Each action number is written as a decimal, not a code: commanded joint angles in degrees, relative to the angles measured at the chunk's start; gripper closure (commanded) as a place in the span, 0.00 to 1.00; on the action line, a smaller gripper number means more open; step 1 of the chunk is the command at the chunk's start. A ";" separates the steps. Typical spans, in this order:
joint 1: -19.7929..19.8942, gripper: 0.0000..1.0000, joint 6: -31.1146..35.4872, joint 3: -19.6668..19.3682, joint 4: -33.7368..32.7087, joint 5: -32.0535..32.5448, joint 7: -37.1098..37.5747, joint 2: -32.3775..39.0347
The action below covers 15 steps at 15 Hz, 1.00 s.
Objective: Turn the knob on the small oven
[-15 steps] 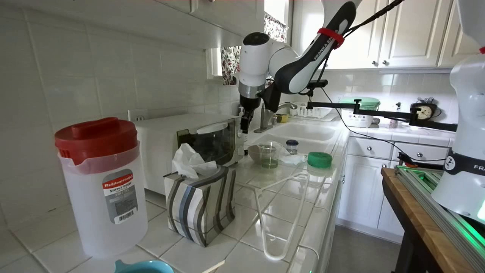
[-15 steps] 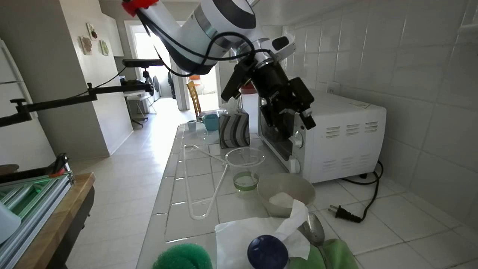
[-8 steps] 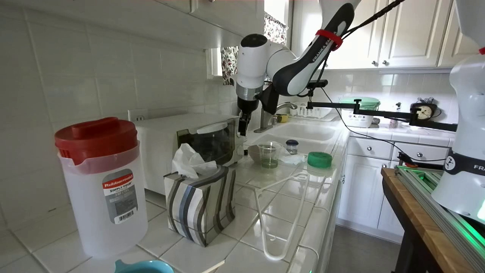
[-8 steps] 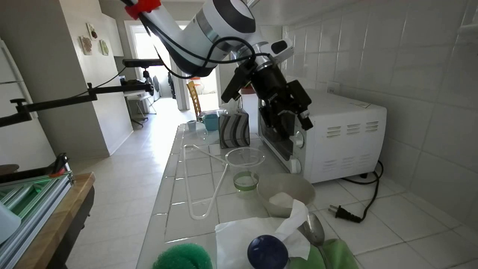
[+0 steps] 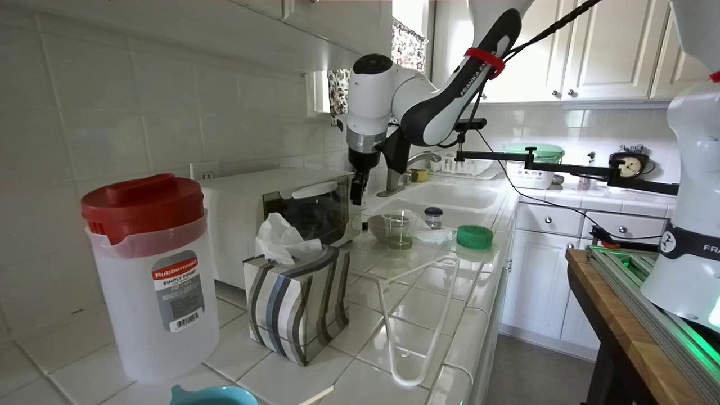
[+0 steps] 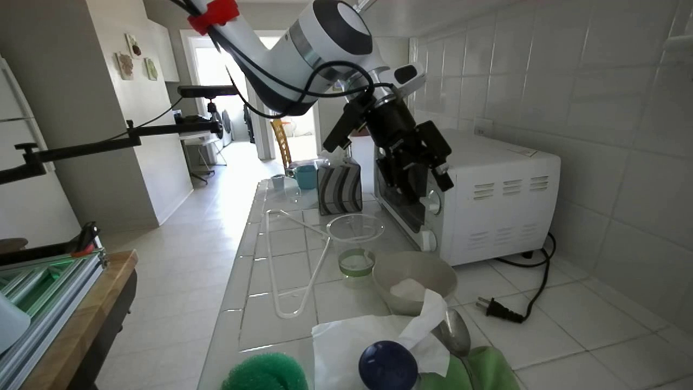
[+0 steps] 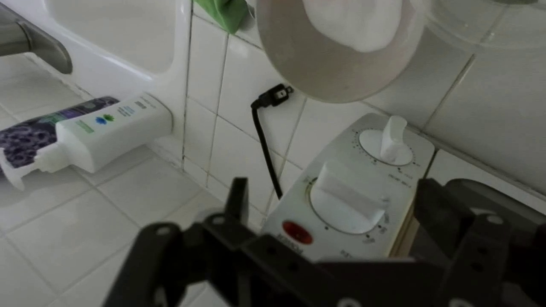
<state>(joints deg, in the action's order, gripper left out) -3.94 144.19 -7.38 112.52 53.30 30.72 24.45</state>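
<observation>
Between the widely parted jaws of the gripper (image 7: 332, 187), in the wrist view, shows the nearer knob (image 7: 347, 202) of the small oven (image 6: 495, 200); a bowl (image 7: 341, 79) lies farther off, a white bottle (image 7: 113, 130) left.

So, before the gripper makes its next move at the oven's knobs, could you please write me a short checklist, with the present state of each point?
1. Gripper open: ok; the jaws stand wide apart.
2. Large knob between the jaws: ok as seen in the wrist view.
3. Jaws deep enough to grip it: cannot tell.
4. Intended knob: cannot tell; there is a small knob too.
5. Plug in a socket, if power is wanted: not ok; it lies loose on the counter.
6. Bowl clear of the gripper: ok; they are apart.
</observation>
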 commanded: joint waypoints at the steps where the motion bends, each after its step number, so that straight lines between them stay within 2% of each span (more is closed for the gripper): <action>1: -0.28 0.00 0.66 -0.77 -1.73 1.44 0.58 1.42; 4: -0.30 0.00 0.73 -0.96 -2.11 1.36 0.61 1.74; 5: -0.30 0.05 0.75 -1.01 -2.17 1.34 0.58 1.83; 6: -0.31 0.26 0.77 -1.06 -2.22 1.33 0.56 1.87; 7: -0.31 0.29 0.79 -1.08 -2.28 1.31 0.52 1.94; 8: -0.33 0.25 0.73 -1.08 -2.30 1.30 0.49 1.95; 9: -0.35 0.38 0.73 -1.09 -2.35 1.33 0.52 1.99; 11: -0.41 0.55 0.71 -1.09 -2.36 1.36 0.56 2.02; 13: -0.45 0.59 0.77 -1.11 -2.35 1.41 1.04 2.02; 14: -0.48 0.53 0.79 -1.11 -2.39 1.38 1.38 2.01; 15: -0.49 0.56 0.84 -1.12 -2.39 1.42 1.80 2.07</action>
<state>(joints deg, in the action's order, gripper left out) -4.02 144.69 -7.93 111.26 53.34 32.30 25.68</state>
